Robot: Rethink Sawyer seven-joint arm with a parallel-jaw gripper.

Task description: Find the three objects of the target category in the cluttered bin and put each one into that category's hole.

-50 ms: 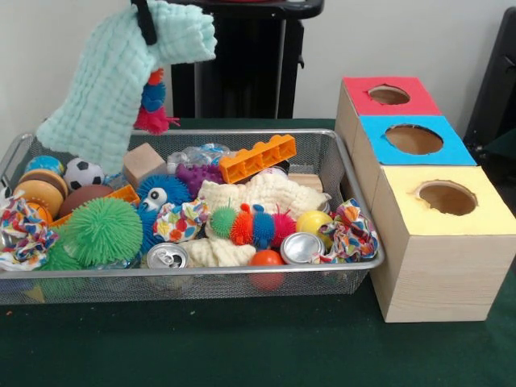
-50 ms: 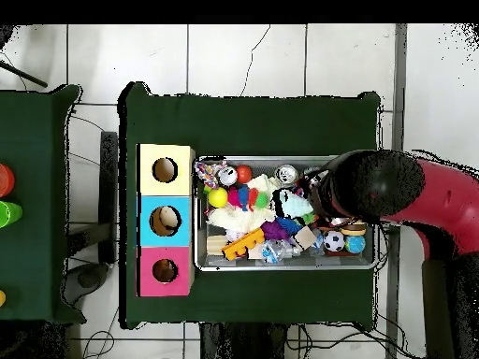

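My gripper (image 1: pixel 144 19) hangs high over the left end of the wire bin (image 1: pixel 355 187), shut on a mint green washcloth (image 1: pixel 113 81) that droops from its black fingers (image 1: pixel 146 26). A red, blue and pink spiky toy (image 1: pixel 153 101) dangles just behind the cloth; what holds it is hidden. In the overhead view the red and black arm (image 2: pixel 374 187) covers the bin's right part, with the mint cloth (image 2: pixel 295 202) showing at its edge. Cream cloths (image 1: pixel 266 193) and patterned fabric pieces (image 1: pixel 348 230) lie in the bin.
Three wooden boxes with round holes stand beside the bin: red (image 1: pixel 359 101), blue (image 1: pixel 455 149), yellow (image 1: pixel 403 181). The bin also holds a green spiky ball (image 1: pixel 101 231), soda cans (image 1: pixel 167 256), an orange brick (image 1: pixel 258 158), a spiky caterpillar (image 1: pixel 250 226) and small balls.
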